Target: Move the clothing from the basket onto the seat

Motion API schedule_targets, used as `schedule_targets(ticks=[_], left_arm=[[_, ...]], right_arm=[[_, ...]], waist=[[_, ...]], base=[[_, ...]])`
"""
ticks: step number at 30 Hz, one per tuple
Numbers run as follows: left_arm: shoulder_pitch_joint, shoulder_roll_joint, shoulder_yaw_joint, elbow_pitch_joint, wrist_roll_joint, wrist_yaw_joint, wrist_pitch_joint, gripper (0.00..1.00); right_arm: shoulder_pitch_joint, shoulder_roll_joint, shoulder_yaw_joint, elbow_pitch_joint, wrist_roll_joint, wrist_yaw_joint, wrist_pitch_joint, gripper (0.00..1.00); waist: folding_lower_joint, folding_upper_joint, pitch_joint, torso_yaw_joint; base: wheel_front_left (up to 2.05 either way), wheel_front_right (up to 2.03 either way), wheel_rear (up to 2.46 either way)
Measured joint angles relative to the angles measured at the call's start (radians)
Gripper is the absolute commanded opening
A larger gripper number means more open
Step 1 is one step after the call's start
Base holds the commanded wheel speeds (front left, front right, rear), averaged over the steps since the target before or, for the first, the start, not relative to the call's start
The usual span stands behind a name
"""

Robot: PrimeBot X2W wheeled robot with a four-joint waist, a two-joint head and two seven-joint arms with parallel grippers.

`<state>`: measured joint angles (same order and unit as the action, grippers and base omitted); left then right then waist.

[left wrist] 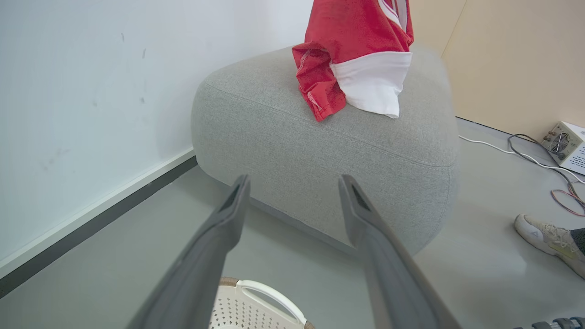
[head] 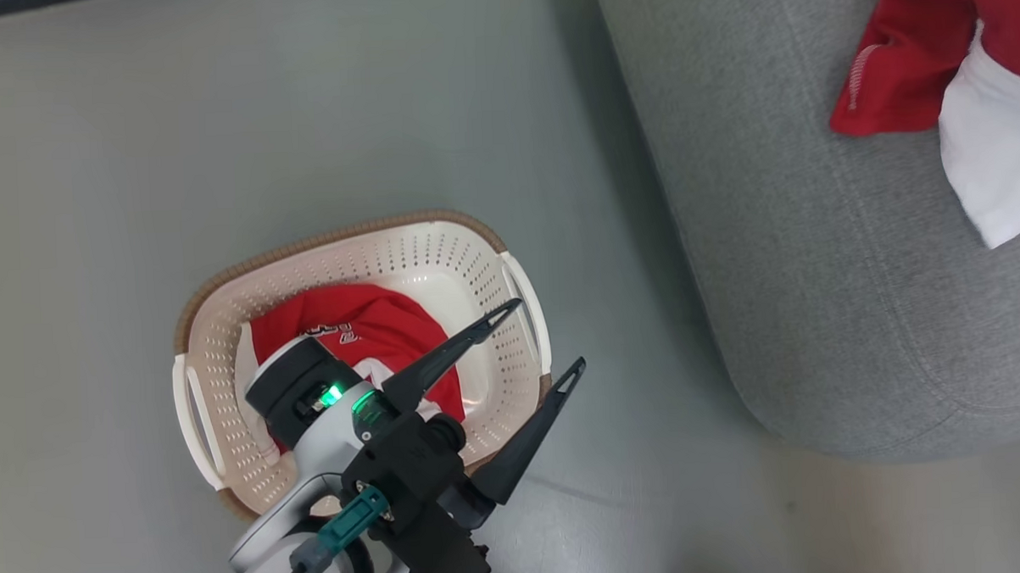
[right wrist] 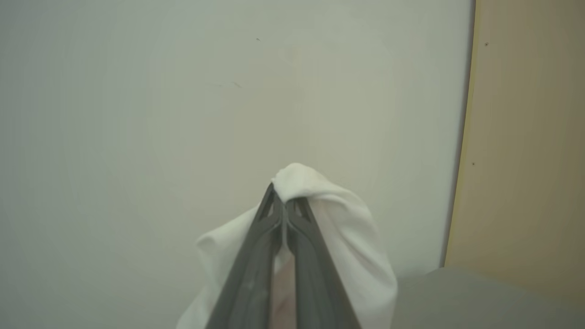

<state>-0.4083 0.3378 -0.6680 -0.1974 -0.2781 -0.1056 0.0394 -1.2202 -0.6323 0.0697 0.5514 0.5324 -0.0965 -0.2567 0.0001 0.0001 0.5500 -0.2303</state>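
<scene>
Left tool: the left tool has its two dark fingers spread wide with nothing between them. In the head view it hangs over the basket's 4 o'clock rim, fingertips pointing toward 2 o'clock. In the left wrist view the left tool points at the seat's side.
Right tool: the right tool has its fingers pressed together, pinching a fold of white cloth. The cloth bunches over the fingertips and drapes down both sides, against a pale wall.
Basket: the basket stands on the grey floor at about 7 o'clock in the head view, well apart from the seat. Its handle and rim show in the left wrist view at 6 o'clock.
Clothing in basket: a red garment with white lettering lies crumpled on the basket's bottom, partly hidden by the left arm.
Seat: the seat fills the 3 o'clock side of the head view. In the left wrist view the seat sits against the wall.
Clothing at seat: a red and white garment shows at 2 o'clock in the head view. In the left wrist view it comes down from the 12 o'clock edge onto the seat's top; whether its weight rests there cannot be told.
Surroundings: a person's shoe, cables and a pale fan box lie on the floor at 3 to 4 o'clock.
</scene>
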Motion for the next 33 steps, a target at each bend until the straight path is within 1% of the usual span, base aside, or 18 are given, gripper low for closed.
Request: schedule_targets(ticks=[3,6,11,15,24,25,26,30,31,32,33], left_arm=[[-0.001,0.009,0.005,-0.003,0.007,0.000,0.002,1.00],[-0.008,0.009,0.005,-0.004,0.018,0.000,0.003,1.00],[-0.032,0.016,0.006,-0.008,0.019,-0.001,0.003,1.00],[-0.038,0.021,0.007,-0.004,0.019,-0.002,0.003,1.00],[-0.055,0.014,0.003,0.020,0.018,-0.008,0.002,1.00],[-0.060,0.010,0.002,0.025,0.018,-0.008,0.001,1.00],[-0.063,0.003,-0.003,0.031,0.018,-0.009,-0.006,1.00],[-0.065,-0.003,-0.005,0.048,0.018,-0.009,-0.015,1.00],[-0.065,-0.004,-0.005,0.054,0.018,-0.009,-0.017,1.00],[-0.065,-0.004,-0.005,0.061,0.018,-0.009,-0.021,1.00],[-0.065,-0.006,-0.005,0.067,0.017,-0.009,-0.025,1.00]], right_arm=[[0.007,0.008,0.012,0.049,-0.005,0.002,0.000,0.00],[0.050,0.023,0.010,0.115,-0.002,0.006,0.000,0.00],[0.112,0.067,0.005,0.209,0.030,0.010,0.000,0.00],[0.134,0.105,0.016,0.252,0.032,0.028,0.000,0.00],[0.192,0.219,0.044,0.335,0.044,0.037,0.000,0.00],[0.197,0.229,0.045,0.349,0.047,0.044,0.000,0.00],[0.205,0.235,0.046,0.371,0.049,0.054,0.000,0.00],[0.205,0.238,0.046,0.389,0.048,0.054,0.000,0.00],[0.205,0.239,0.047,0.390,0.048,0.054,0.000,0.29],[0.204,0.240,0.049,0.390,0.047,0.054,0.000,1.00],[0.204,0.242,0.051,0.391,0.046,0.056,0.000,1.00]], waist=[[0.0000,0.0000,0.025,0.004],[0.0000,0.0000,0.047,0.005],[0.0000,0.0000,0.077,0.006],[0.0001,0.0000,0.090,0.006],[0.0000,0.0000,0.089,0.006],[0.0000,0.0000,0.087,0.007],[0.0000,0.0000,0.081,0.009],[-0.0001,-0.0001,0.066,0.015],[-0.0001,0.0000,0.062,0.017],[-0.0001,-0.0001,0.057,0.018],[-0.0001,0.0000,0.052,0.019]], base=[[0.00,0.00,0.00],[0.00,0.00,0.00],[0.00,0.00,0.00],[0.00,0.00,0.00],[0.00,0.00,0.00],[0.00,0.00,0.00],[0.00,0.00,0.00],[0.00,0.00,0.00],[0.00,0.00,0.00],[0.00,0.00,0.00],[0.00,0.00,0.00]])
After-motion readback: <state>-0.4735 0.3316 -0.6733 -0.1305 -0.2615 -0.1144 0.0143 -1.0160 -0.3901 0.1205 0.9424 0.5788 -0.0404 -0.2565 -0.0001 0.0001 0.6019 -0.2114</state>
